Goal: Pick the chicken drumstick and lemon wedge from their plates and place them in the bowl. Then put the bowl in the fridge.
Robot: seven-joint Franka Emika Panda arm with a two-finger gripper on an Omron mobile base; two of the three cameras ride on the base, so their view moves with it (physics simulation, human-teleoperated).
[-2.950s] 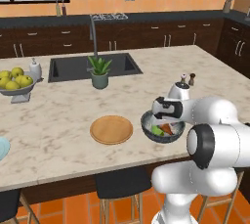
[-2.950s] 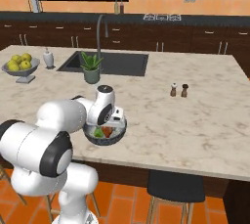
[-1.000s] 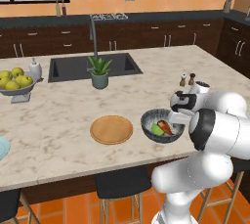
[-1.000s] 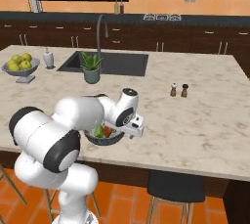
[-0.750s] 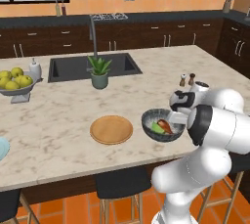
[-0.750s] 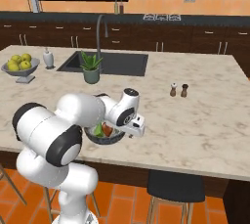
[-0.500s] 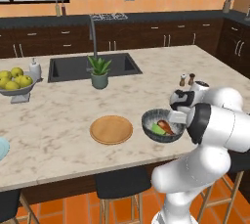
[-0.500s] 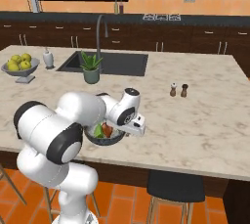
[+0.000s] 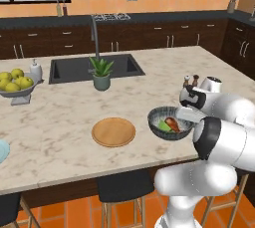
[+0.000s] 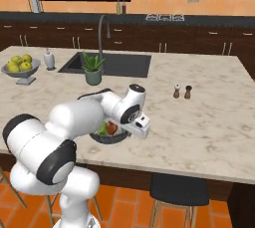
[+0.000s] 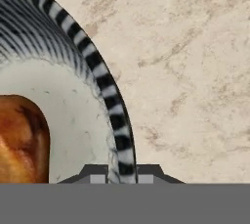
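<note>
Since the picture of a second ago the jaws have drawn together; the arm has moved and the bowl (image 9: 171, 123) has risen a little. The gripper (image 11: 121, 173) now stands clamped on the right-hand rim of the bowl, one finger inside the wall and one outside, as the hand view shows with the striped rim running between the two tips. The bowl hangs just above the marble counter (image 9: 60, 122) near its front edge, right of the tan wooden plate (image 9: 113, 132), which lies bare. Inside the bowl rest the chicken drumstick (image 9: 172, 123) and, just beside it to the left, the green lemon wedge (image 9: 163, 125). The pale blue plate (image 9: 2, 150) shows at the far left edge of the counter. The relation that governs the lift: the bowl's mass lies wholly to the left of the gripper, so the grip is off-centre at the rim, and the load will likely tend to tip the bowl downward on its left side. The fridge is not to be seen from here, so its direction cannot be told.
</note>
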